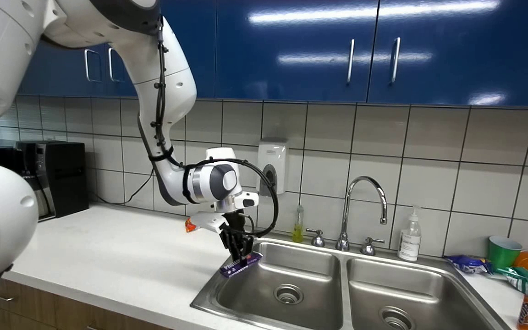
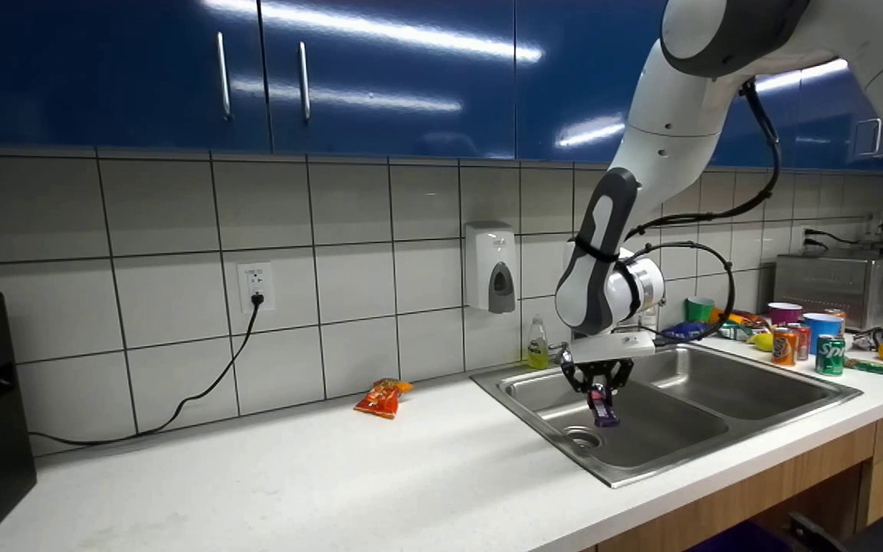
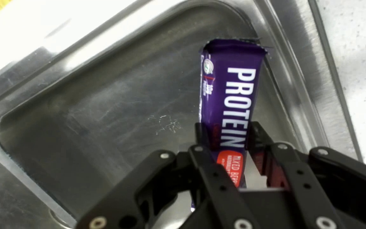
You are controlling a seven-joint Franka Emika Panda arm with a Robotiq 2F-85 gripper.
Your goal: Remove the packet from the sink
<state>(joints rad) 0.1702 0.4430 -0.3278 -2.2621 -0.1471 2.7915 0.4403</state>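
Note:
The packet, a purple protein bar wrapper with white lettering and a red patch, shows in the wrist view (image 3: 230, 82) and in both exterior views (image 1: 232, 269) (image 2: 605, 415). My gripper (image 3: 226, 136) has its fingers on both long sides of the packet, near the red patch; it also shows in the exterior views (image 1: 242, 260) (image 2: 599, 381). The fingers hide part of the packet. The packet is held above the stainless sink (image 1: 344, 288), over the basin nearer the coffee machine, close to that basin's outer rim (image 2: 553, 431). The wrist view shows that basin's rim (image 3: 310, 66) beside it.
A chrome faucet (image 1: 346, 213), a yellow soap bottle (image 1: 298, 227) and a white pump bottle (image 1: 409, 240) stand behind the sink. An orange-red bag (image 2: 382, 399) lies on the white counter (image 2: 411, 468). Cups and cans, including a green can (image 2: 830, 355), stand beyond the sink.

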